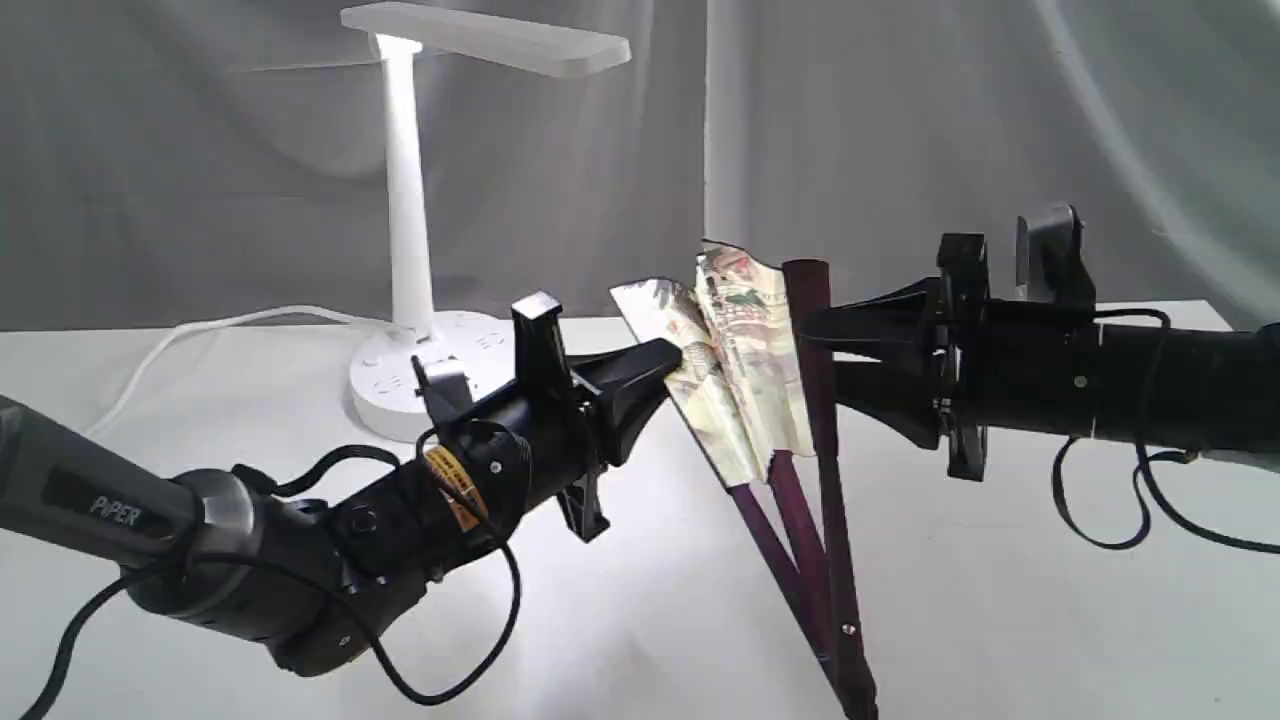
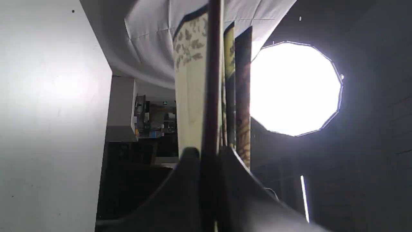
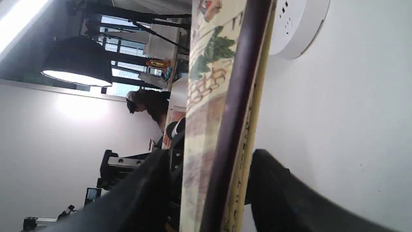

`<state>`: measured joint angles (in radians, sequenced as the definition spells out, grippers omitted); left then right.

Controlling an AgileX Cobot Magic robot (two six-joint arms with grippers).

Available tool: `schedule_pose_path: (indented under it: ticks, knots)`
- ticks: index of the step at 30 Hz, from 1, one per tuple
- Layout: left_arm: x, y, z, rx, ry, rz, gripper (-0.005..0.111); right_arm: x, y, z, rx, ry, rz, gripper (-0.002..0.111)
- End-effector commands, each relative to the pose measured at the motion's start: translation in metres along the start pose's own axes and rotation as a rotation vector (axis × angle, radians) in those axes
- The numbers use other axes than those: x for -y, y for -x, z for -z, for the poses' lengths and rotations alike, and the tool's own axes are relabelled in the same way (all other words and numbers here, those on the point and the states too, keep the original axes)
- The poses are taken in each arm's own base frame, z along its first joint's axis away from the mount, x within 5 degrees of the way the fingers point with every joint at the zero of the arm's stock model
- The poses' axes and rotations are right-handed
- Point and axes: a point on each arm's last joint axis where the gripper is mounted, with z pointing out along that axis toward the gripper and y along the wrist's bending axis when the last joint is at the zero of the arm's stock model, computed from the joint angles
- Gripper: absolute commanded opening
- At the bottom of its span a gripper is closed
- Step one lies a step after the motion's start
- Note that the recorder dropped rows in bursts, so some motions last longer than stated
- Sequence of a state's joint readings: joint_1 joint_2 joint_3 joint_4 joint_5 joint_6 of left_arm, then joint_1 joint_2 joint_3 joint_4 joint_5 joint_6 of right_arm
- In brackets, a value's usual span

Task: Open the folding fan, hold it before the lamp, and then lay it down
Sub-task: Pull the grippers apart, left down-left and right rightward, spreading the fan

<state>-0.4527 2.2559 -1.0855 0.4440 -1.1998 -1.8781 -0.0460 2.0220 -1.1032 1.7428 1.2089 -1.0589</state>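
Observation:
The folding fan (image 1: 745,340) stands partly spread on its pivot end on the white table (image 1: 640,620), its cream painted leaf still bunched between dark guards. My left gripper (image 1: 672,358) is shut on the fan's left guard; in the left wrist view the dark rib (image 2: 212,80) runs out from between the closed fingers of that gripper (image 2: 209,151). My right gripper (image 1: 815,350) is open, its jaws standing on either side of the right guard (image 3: 235,106) with gaps showing in the right wrist view (image 3: 210,154). The white lamp (image 1: 408,200) stands behind at the left.
The lamp's round base (image 3: 297,25) and white cord (image 1: 200,330) lie at the back left of the table. Grey curtains hang behind. A black cable (image 1: 1100,500) loops below the right arm. A bright studio light (image 2: 294,88) shows in the left wrist view.

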Motion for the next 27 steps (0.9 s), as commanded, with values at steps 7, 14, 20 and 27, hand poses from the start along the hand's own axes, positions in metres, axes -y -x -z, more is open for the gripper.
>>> schedule_pose_path:
  ticks: [7, 14, 20, 27]
  knots:
    - [0.009, 0.001, 0.001, 0.005, -0.035, -0.005, 0.000, 0.007, 0.000, -0.001, -0.006, 0.005, -0.016, 0.003]
    - [0.009, 0.003, 0.001, 0.025, -0.041, -0.016, 0.000, 0.008, 0.003, 0.003, 0.005, 0.002, -0.014, 0.000]
    - [0.000, 0.008, 0.013, 0.131, -0.018, 0.024, 0.000, 0.012, 0.011, 0.017, 0.048, -0.007, -0.018, 0.000]
    - [-0.017, 0.009, 0.034, 0.226, 0.047, 0.067, 0.000, 0.018, 0.021, 0.038, 0.107, -0.020, -0.028, 0.000]
